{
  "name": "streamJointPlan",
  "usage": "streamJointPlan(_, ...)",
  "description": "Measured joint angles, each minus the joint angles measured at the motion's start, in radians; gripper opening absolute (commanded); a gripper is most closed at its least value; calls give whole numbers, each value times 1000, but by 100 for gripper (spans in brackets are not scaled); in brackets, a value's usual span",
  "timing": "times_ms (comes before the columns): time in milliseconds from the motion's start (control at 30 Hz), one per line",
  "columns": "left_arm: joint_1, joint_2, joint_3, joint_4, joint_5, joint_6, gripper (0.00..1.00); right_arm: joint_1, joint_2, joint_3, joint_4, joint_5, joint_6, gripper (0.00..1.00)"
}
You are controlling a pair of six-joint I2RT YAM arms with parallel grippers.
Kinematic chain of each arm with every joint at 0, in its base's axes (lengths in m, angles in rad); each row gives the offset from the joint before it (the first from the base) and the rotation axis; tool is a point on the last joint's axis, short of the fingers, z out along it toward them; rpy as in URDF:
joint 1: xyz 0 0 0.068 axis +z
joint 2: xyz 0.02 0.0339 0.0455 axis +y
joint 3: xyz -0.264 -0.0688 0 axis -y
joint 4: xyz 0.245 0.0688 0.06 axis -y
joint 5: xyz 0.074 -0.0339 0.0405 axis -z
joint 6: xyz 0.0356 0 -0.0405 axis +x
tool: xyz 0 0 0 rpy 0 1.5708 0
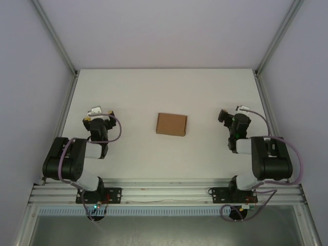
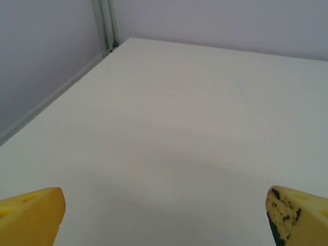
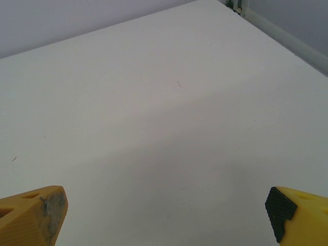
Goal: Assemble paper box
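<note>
Hovering near their bases, the left end effector (image 1: 98,115) and right end effector (image 1: 227,117) both stand spread wide, holding nothing. Farther out, the paper box (image 1: 171,124) lies mid-counter (image 1: 133,92) between them, apart from both. A one-sided push would likely slide or crumple its thin cardboard.

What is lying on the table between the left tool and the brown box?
Nothing. From the left tool across to the brown box, the white table is bare, as the top view shows.
</note>
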State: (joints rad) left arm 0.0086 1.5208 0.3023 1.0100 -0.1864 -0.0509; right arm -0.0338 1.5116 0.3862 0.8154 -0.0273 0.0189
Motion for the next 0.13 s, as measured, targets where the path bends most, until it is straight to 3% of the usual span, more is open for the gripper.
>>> streamJointPlan(133,0,0,0,-1,0,0,100,0,0,0,0,0,3,100)
